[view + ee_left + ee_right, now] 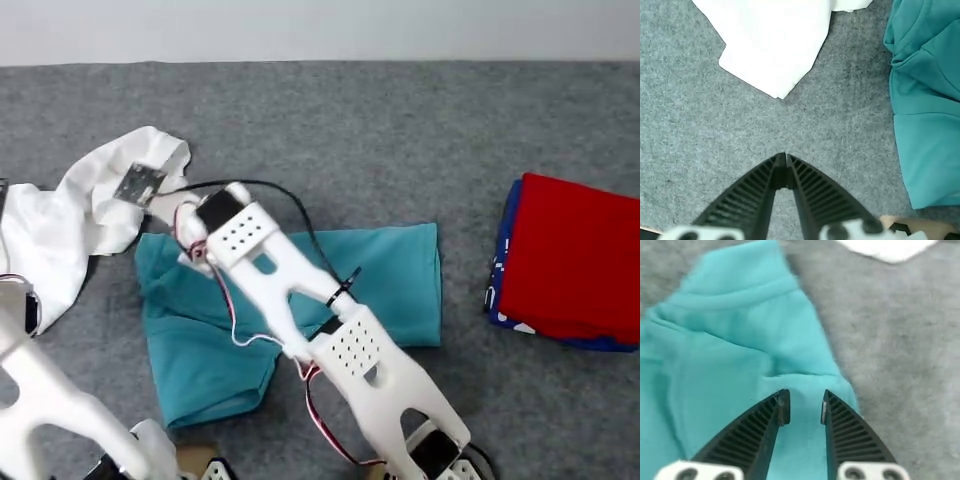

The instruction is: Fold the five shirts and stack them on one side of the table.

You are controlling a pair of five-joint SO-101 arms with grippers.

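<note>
My right gripper (804, 400) hangs just above the teal shirt (730, 340), its fingers a little apart and holding nothing, poised near a sleeve edge where the cloth meets bare table. My left gripper (785, 162) has its fingers together and empty over the grey surface, between the teal shirt and the white shirt (775, 40). The teal shirt lies partly folded but wrinkled in the middle of the table, one sleeve bunched, so the step in hand looks to be a further fold. To do it well I should pinch the outer edge of the sleeve rather than a mound of fabric, lift it low, and carry it straight across so that the hems line up. The left arm could pin the opposite side to stop the whole shirt dragging. Farther off the white shirt lies crumpled and unfolded at one side. At the opposite side a folded red shirt (575, 255) rests on a folded blue shirt (505, 250), the likely stack. The table (400, 130) is covered in grey felt-like matting, and a plain pale wall (320, 30) runs behind it.
</note>
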